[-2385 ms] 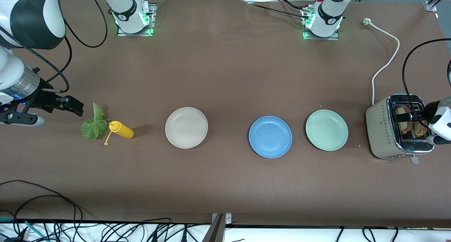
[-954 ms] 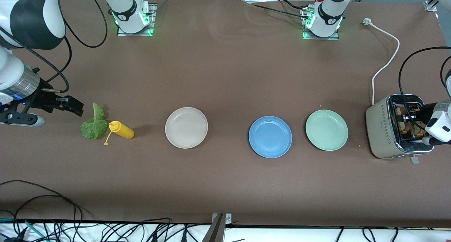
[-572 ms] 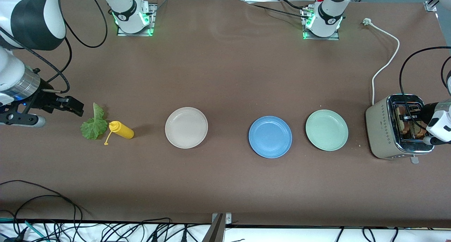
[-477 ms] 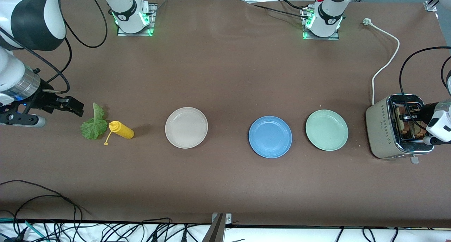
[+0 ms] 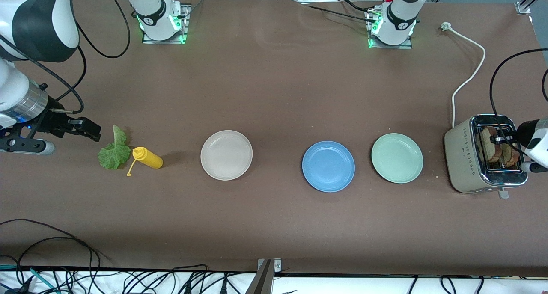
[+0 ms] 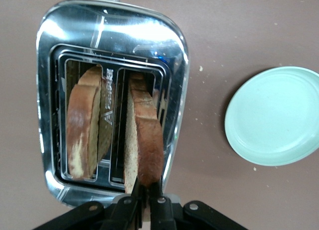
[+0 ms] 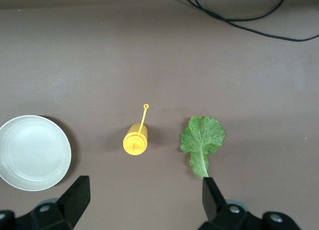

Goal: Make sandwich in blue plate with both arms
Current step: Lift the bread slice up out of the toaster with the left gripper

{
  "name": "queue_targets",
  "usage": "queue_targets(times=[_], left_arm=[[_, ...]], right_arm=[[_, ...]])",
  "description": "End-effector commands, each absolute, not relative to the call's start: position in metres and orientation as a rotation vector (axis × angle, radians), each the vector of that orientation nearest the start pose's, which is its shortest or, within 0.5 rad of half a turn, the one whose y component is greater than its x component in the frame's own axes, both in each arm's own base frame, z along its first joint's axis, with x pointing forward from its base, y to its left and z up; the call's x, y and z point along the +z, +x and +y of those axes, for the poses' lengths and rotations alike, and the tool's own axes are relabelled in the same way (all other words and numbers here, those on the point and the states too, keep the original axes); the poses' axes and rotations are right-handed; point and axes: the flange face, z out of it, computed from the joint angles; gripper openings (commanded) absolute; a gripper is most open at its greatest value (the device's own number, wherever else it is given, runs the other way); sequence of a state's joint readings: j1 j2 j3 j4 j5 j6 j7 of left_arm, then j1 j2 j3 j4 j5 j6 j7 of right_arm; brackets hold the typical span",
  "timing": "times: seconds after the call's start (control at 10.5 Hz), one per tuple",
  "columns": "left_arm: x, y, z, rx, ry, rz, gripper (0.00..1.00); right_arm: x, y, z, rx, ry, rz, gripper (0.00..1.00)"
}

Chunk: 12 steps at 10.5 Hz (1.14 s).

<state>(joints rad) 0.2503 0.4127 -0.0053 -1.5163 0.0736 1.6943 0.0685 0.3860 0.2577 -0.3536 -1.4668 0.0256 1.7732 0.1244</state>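
Blue plate (image 5: 328, 166), bare, sits between the mint plate (image 5: 397, 158) and the off-white plate (image 5: 226, 155). Left gripper (image 6: 143, 197) has just clamped 1 of 2 bread slices (image 6: 144, 140) in the toaster (image 5: 471, 161); lifting should follow. Right gripper (image 7: 144, 200) waits, fingers spread, over the lettuce (image 7: 202, 140).

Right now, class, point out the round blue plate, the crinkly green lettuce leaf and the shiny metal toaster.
round blue plate (image 5: 328, 166): front view, plate's centre.
crinkly green lettuce leaf (image 7: 202, 139): right wrist view, leaf's middle.
shiny metal toaster (image 6: 175, 51): left wrist view, top casing.
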Motion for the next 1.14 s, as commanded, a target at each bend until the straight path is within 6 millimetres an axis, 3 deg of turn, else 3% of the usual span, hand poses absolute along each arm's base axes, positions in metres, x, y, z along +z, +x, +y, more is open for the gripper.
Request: queue_targets(times=[0.0, 0.19, 0.57, 0.86, 1.05], left_arm=[[0.459, 0.613, 0.146, 0.381, -3.093, -0.185, 0.00], [0.484, 0.609, 0.141, 0.379, -3.096, -0.179, 0.00], [0.541, 0.611, 0.114, 0.375, -3.113, -0.116, 0.00], [0.545, 0.615, 0.093, 0.364, -3.121, -0.081, 0.00], [0.536, 0.620, 0.078, 0.382, -3.118, -0.071, 0.00]], right_arm=[[0.549, 0.642, 0.046, -0.117, -3.206, 0.115, 1.00], [0.549, 0.642, 0.046, -0.117, -3.206, 0.115, 1.00], [0.548, 0.642, 0.045, -0.117, -3.207, 0.117, 1.00], [0.548, 0.642, 0.045, -0.115, -3.208, 0.114, 1.00], [0.548, 0.642, 0.045, -0.117, -3.208, 0.114, 1.00]])
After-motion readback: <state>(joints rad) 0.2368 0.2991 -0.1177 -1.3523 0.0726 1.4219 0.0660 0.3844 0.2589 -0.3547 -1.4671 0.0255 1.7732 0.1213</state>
